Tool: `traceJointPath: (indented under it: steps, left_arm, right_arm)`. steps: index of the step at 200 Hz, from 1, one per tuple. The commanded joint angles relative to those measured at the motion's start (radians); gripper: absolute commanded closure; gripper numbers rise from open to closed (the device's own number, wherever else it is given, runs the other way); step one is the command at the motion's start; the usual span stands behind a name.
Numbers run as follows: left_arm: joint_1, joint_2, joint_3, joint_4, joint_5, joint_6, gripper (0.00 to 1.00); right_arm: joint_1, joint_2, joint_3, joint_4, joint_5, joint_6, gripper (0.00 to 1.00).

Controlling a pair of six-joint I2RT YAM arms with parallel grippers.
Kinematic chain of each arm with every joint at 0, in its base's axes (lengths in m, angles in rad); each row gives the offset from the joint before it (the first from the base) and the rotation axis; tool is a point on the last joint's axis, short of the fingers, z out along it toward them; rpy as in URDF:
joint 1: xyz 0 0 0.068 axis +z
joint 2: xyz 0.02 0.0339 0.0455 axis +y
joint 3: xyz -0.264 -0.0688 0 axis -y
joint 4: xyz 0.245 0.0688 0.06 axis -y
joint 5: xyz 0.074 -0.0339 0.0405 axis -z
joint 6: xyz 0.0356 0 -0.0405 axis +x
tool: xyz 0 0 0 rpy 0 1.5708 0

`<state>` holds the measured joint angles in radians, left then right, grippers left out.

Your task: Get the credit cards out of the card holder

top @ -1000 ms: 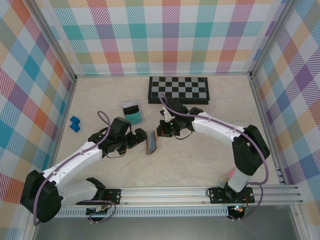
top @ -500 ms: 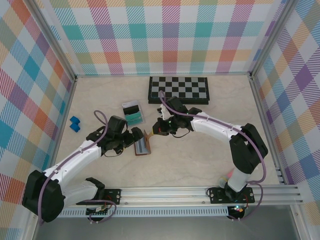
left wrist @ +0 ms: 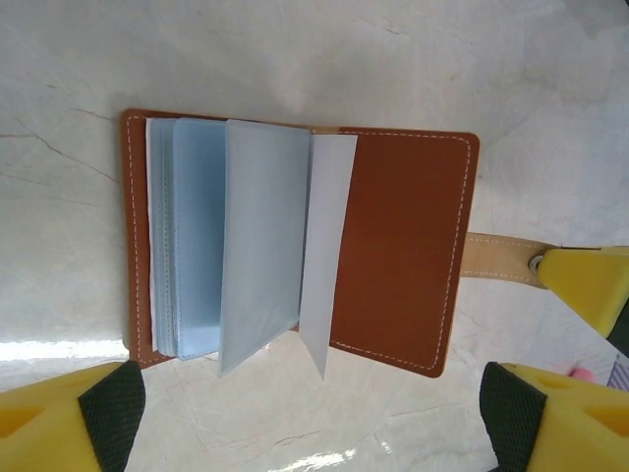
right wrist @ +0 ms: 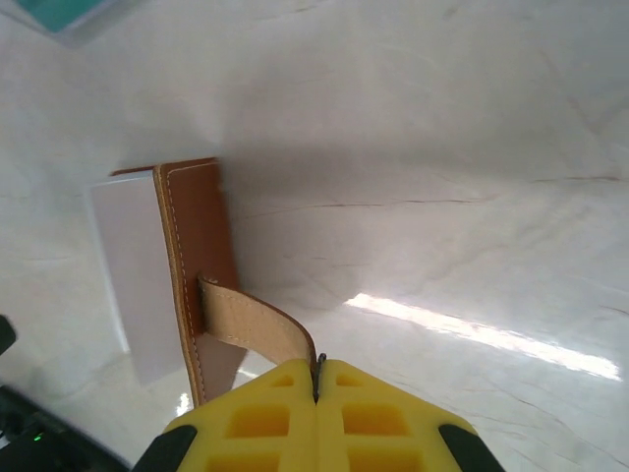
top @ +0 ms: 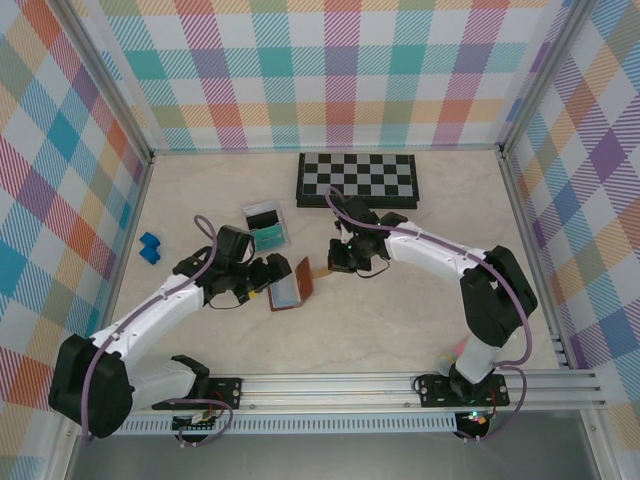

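pale marble-look table [top: 420, 320] boxed by pastel plaid walls [top: 330, 70]; chessboard [top: 357, 178] at the back, clear tray [top: 266, 226] and blue block [top: 149, 247] to the left. card holder [left wrist: 295, 241] lies open mid-table, sleeves fanned up, just ahead of the left gripper [left wrist: 314, 423], whose fingers stand spread apart. right gripper [right wrist: 316, 379] pressed together on the clasp tab [right wrist: 251, 329].

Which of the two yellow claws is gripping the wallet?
The right gripper: its jaws are pinched shut on the tan clasp tab of the card holder. The left gripper hangs open above the spread pages.
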<state>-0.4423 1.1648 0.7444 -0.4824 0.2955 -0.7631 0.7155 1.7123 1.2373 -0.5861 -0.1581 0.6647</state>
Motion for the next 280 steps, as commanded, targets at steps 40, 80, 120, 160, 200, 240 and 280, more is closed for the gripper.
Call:
traceJointPath:
  steps: [40,80,120,160,200,240,280]
  left_arm:
    - [0.022,0.090,-0.015,0.130,0.086,-0.015,0.38]
    - [0.022,0.134,-0.013,0.136,0.058,0.008,0.38]
    - [0.022,0.181,-0.002,0.150,0.065,0.024,0.39]
    - [0.023,0.207,-0.012,0.195,0.084,0.016,0.45]
    - [0.021,0.268,-0.005,0.271,0.177,0.009,0.63]
    - [-0.007,0.303,0.000,0.381,0.283,-0.029,0.65]
    - [-0.069,0.357,0.028,0.431,0.276,-0.048,0.59]
  right_arm:
    - [-0.005,0.027,0.011,-0.101,0.060,-0.040,1.00]
    - [-0.005,0.050,0.009,-0.109,0.049,-0.051,1.00]
    - [-0.004,0.065,-0.004,-0.091,0.032,-0.048,1.00]
    - [-0.004,0.060,-0.024,-0.072,0.016,-0.040,1.00]
    - [-0.004,0.066,-0.044,-0.048,-0.002,-0.031,1.00]
    - [-0.004,0.073,-0.047,-0.041,0.002,-0.027,1.00]
    - [-0.005,0.091,-0.051,-0.026,0.009,-0.015,1.00]
